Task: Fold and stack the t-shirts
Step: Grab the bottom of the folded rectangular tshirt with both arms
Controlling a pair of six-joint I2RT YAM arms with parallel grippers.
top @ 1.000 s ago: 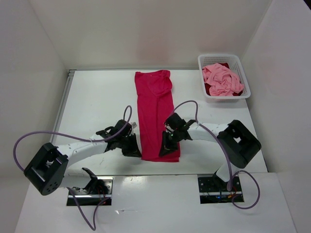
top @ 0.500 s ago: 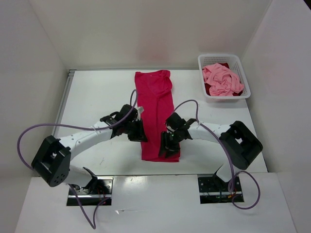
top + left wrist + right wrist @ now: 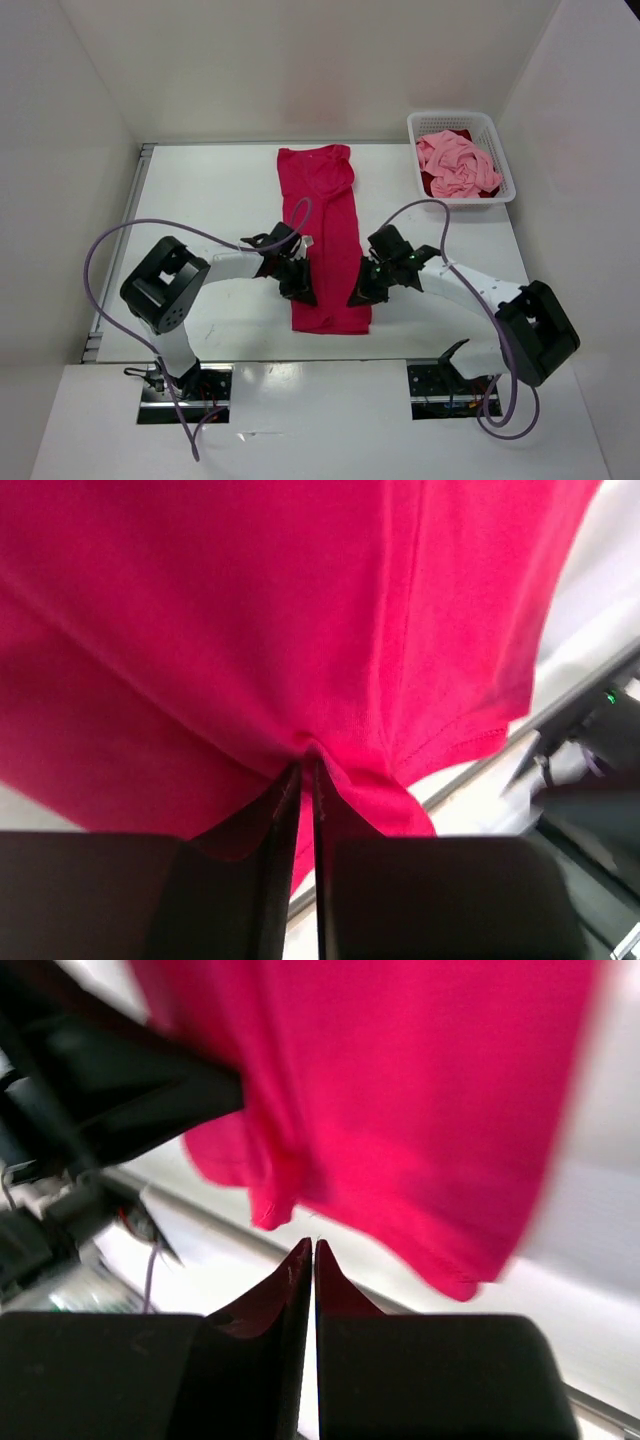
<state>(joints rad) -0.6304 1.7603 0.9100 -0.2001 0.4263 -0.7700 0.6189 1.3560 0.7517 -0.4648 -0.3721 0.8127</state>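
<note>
The bright magenta-red t-shirt (image 3: 322,230) lies as a long narrow strip down the middle of the table. My left gripper (image 3: 303,290) is at its near left edge. In the left wrist view that gripper (image 3: 308,765) is shut and empty over this t-shirt (image 3: 300,630). My right gripper (image 3: 360,297) is at the strip's near right edge. In the right wrist view it (image 3: 313,1245) is shut and empty, its tips just short of the t-shirt's hem (image 3: 400,1110). The light pink t-shirt (image 3: 458,165) lies crumpled in the basket on top of the dark crimson t-shirt (image 3: 430,185).
The white lattice basket (image 3: 450,117) stands at the table's far right corner. White walls close in the table (image 3: 210,200) on three sides. Purple cables (image 3: 130,235) loop over both arms. The arm bases sit along the near edge.
The left gripper has slid right, onto the strip's left edge. The right gripper has moved off the cloth to its right edge. Both arms' elbows have swung round.
</note>
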